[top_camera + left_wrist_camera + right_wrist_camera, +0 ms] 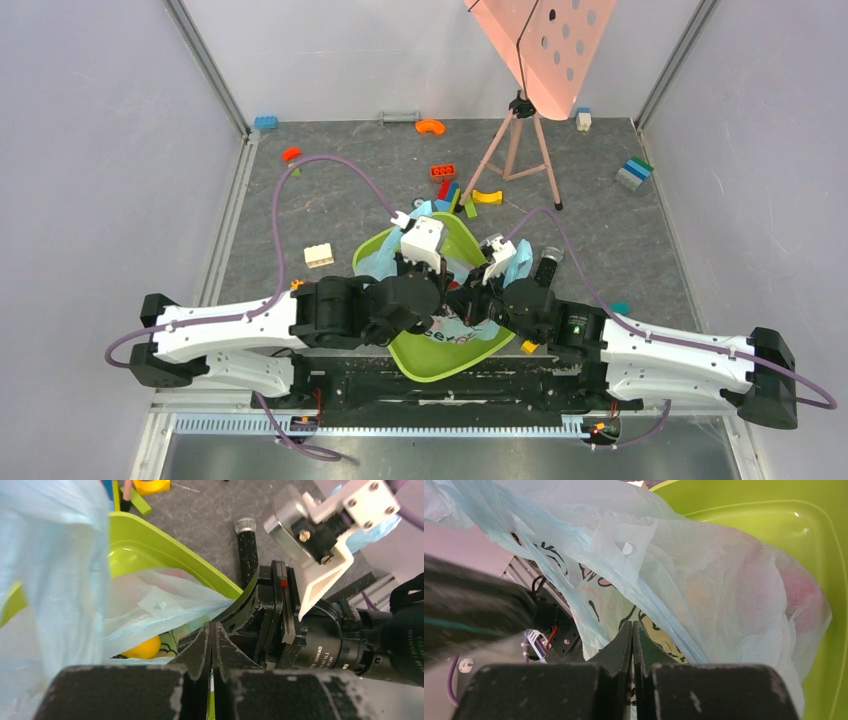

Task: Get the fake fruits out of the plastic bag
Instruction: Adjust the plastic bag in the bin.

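Note:
The light-blue plastic bag (664,560) with cartoon prints lies in the lime-green tub (440,355). A flap of the bag (55,565) rises close to the left wrist camera. A yellow fruit (143,648) shows under the film, and a red fruit (800,587) shows faintly through it. The other fruits are hidden. My left gripper (211,630) and right gripper (632,630) are both shut, tip to tip over the tub's middle, each apparently pinching bag film. The right gripper also shows in the left wrist view (272,605).
A black microphone-like stick (547,265) lies right of the tub. A tripod (520,140) holding a pink perforated board stands at the back. Several toy blocks lie behind the tub, including a cream block (319,255) and blue-green blocks (633,172).

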`<state>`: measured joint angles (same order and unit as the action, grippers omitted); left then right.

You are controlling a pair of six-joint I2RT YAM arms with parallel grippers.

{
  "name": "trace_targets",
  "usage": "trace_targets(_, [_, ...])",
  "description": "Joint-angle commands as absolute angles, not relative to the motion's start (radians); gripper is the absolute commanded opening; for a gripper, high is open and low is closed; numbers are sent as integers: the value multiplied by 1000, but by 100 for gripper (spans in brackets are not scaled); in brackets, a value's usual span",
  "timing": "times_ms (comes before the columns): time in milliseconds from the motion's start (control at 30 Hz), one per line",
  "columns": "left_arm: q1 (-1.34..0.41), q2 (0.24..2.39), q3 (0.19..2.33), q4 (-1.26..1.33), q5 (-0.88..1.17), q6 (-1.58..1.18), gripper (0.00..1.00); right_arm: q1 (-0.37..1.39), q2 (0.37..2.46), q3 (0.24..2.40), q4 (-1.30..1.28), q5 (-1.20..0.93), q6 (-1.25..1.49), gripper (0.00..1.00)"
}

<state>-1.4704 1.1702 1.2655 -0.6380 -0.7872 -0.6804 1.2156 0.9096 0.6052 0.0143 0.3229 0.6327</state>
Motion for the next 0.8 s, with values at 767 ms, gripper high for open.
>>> trace_targets(767, [-1363, 1256, 1029, -563, -661, -799, 2, 1220, 1032, 700, -134, 490, 666, 0])
